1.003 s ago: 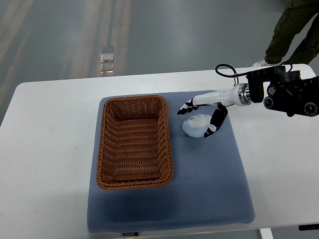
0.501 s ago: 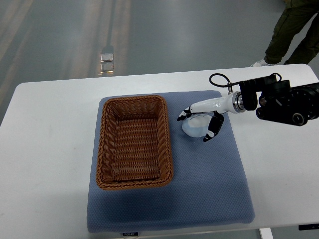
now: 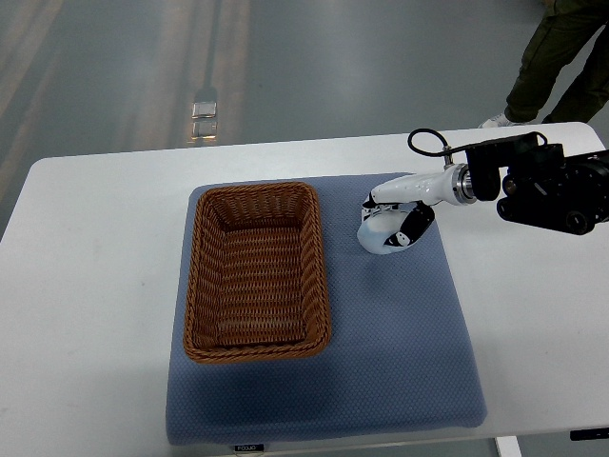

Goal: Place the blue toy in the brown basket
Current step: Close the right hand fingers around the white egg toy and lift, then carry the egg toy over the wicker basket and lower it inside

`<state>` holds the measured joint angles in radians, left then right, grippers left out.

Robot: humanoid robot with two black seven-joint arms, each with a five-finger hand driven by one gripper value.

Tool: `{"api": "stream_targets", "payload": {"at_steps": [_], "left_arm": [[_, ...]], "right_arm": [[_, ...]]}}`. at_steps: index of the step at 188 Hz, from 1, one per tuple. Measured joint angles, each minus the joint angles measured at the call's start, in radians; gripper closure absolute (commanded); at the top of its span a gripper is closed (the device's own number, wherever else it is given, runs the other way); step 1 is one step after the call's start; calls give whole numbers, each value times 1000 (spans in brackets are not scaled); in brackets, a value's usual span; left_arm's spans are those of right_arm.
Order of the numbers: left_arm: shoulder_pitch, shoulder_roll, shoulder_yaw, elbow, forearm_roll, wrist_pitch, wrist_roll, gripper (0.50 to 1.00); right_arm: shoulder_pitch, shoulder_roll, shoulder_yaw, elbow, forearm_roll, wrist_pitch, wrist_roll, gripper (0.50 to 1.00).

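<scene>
The right robot hand (image 3: 392, 221) is gripping the pale blue toy (image 3: 382, 235) just right of the empty brown basket (image 3: 255, 271), so leftward is the way.

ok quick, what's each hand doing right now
left hand: not in view
right hand: closed on the blue toy, beside the brown basket

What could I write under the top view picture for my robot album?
The robot's right hand closes around the pale blue toy on the blue mat, beside the empty brown basket.
</scene>
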<state>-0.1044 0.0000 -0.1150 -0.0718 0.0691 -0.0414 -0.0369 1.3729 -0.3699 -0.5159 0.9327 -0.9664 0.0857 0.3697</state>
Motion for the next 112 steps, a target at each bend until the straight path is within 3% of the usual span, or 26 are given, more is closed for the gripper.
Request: {"api": "stream_targets", "payload": {"at_steps": [42,93,101,110,111,112], "left_arm": [[0,0,0,2,0,0,0,500],[0,0,0,3,0,0,0,500],[0,0,0,3,0,0,0,500],[0,0,0,3,0,0,0,500],[0,0,0,3,0,0,0,500],[0,0,0,3,0,0,0,500]], "right_arm": [[132,41,13,4,17,-22,6,1000],[212,268,5,-22,128,-39,6,1000],[209,302,2,-40,132,-42,5,953],[203,333,0,-58,134,-43,5,953],[202,336,-1,-59,134,-43,5,847],[201,341,-1,-62,134,-44,5,846]]}}
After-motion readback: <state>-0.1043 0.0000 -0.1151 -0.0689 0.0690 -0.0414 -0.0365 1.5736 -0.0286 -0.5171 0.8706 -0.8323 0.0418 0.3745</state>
